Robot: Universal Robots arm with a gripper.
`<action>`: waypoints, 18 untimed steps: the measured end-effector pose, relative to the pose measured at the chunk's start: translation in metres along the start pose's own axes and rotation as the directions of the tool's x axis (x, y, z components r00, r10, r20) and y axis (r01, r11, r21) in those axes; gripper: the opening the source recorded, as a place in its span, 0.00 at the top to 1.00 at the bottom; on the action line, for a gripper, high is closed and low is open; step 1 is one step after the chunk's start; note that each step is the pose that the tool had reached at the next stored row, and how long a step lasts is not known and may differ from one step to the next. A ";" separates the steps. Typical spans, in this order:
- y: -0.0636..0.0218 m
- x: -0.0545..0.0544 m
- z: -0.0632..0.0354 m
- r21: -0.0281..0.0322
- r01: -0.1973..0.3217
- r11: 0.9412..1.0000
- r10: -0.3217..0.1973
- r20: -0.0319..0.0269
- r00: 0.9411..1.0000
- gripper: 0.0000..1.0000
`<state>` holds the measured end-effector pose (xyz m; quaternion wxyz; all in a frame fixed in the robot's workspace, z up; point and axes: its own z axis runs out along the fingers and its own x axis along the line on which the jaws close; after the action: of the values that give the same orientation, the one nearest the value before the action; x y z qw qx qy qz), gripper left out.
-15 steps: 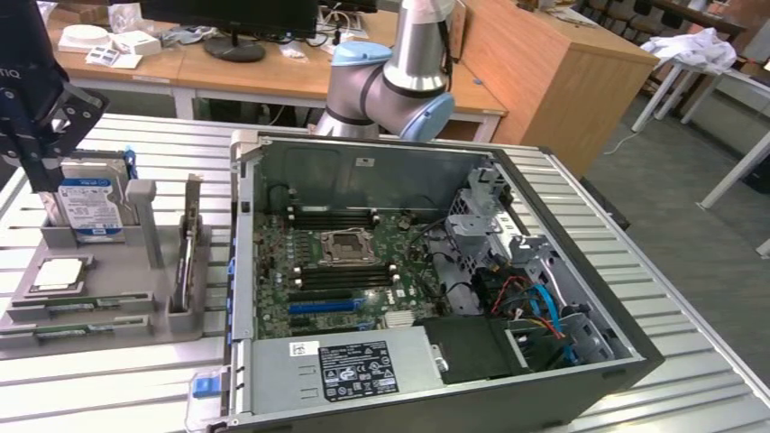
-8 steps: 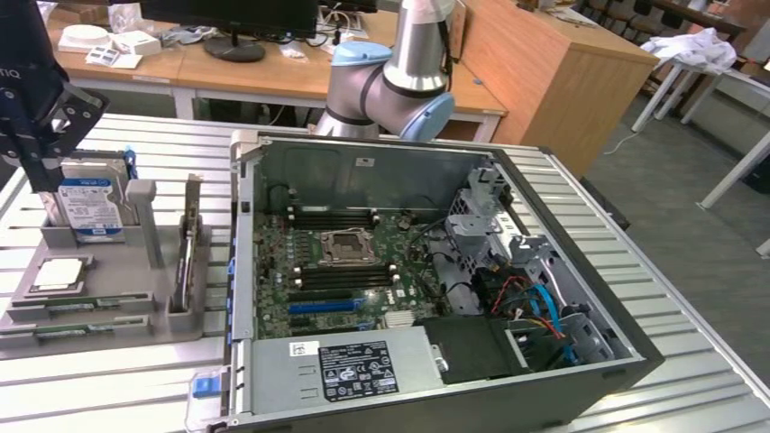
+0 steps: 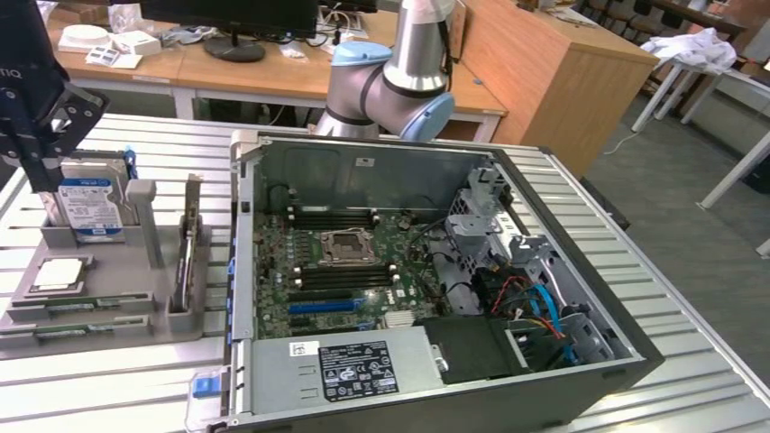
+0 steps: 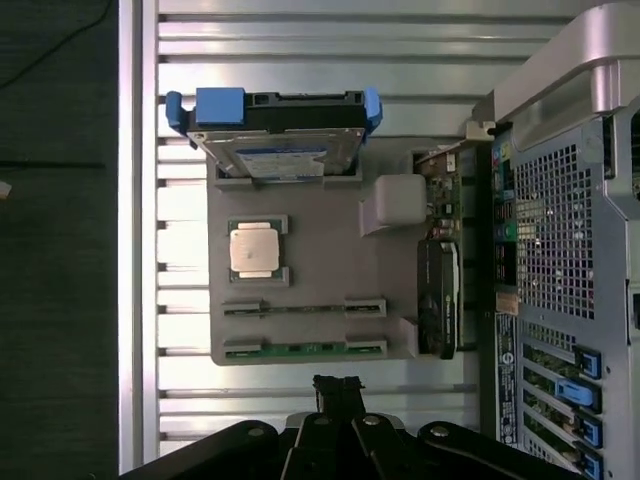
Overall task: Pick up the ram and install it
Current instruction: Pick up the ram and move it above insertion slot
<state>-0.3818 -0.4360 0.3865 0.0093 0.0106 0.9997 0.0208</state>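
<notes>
Gripper [image 4: 335, 388] is closed, fingers pressed together, nothing between them. It hangs above the parts tray [image 4: 330, 265], which sits on the slatted table [image 3: 121, 388] just beside the open computer case [image 3: 361, 171]. The ram [image 4: 305, 349] is a green stick standing on edge in the tray's outermost slot, held by a small clip at each end. In the wrist view that is the row nearest the fingertips. A second, darker stick [image 4: 300, 308] sits in the next slot, parallel and near it. The processor [image 4: 256, 250] and the hard drive [image 4: 275, 150] are further along the same tray. No contact with the ram yet. Handling, judged: very light, stiff and thin, so weight is no issue, but it should be fragile. The chips on the faces and the contact edge down in the slot should not take force or twisting. The faces look smooth, so a weak pinch could slip. Best hold looks like the exposed upper edge at mid-length, between the two clips, with the fingers squeezing across the thin dimension. The neighbouring stick leaves little room for a finger on that side. The black memory slots [image 3: 343, 271] on the motherboard look unfilled.
</notes>
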 end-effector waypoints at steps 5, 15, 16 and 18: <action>0.0000 0.000 0.0004 -0.002 0.090 0.996 -0.090 -0.004 0.996 0.89; 0.0000 0.000 0.0012 -0.006 0.268 0.963 -0.268 -0.011 0.963 0.89; 0.0000 0.000 0.0012 -0.007 0.285 0.958 -0.286 -0.011 0.958 0.89; 0.0000 0.000 0.0014 -0.008 0.320 0.947 -0.320 -0.012 0.947 0.89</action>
<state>-0.3818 -0.4360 0.3851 0.0058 -0.1516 0.9882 0.0220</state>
